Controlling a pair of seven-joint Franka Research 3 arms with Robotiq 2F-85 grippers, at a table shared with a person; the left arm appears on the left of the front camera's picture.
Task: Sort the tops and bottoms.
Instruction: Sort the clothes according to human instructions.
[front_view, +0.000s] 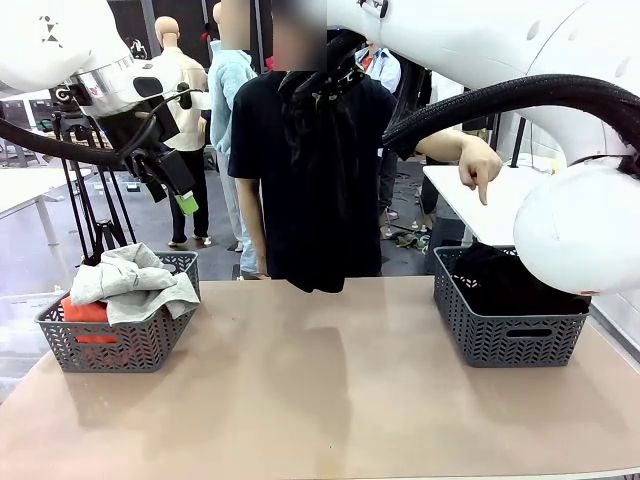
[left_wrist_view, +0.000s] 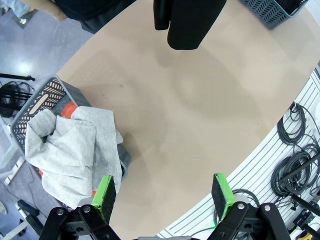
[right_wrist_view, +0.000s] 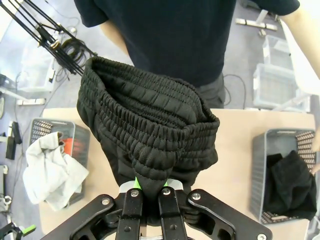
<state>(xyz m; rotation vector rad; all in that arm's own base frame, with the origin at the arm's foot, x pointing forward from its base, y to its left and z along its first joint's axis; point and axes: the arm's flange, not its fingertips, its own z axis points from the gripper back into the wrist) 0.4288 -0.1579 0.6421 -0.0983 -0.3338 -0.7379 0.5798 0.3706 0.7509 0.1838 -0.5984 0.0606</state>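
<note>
I see ribbed, matt black cloth bottoms at frame centre, soft heather-grey knit top lower left, grey perforated plastic baskets, and a smooth matt tan tabletop.

Table fills the lower frame of the front view. Left basket sits at the table's left edge, holding a sweatshirt draped on top and over the rim, with a hoodie tucked beneath it. Right basket sits at the right edge, with a folded garment inside. Trousers hang above the table's far middle, in front of the person standing behind the table. Person's hand points down, above the right basket. Left gripper hangs upper left, above the left basket.
</note>
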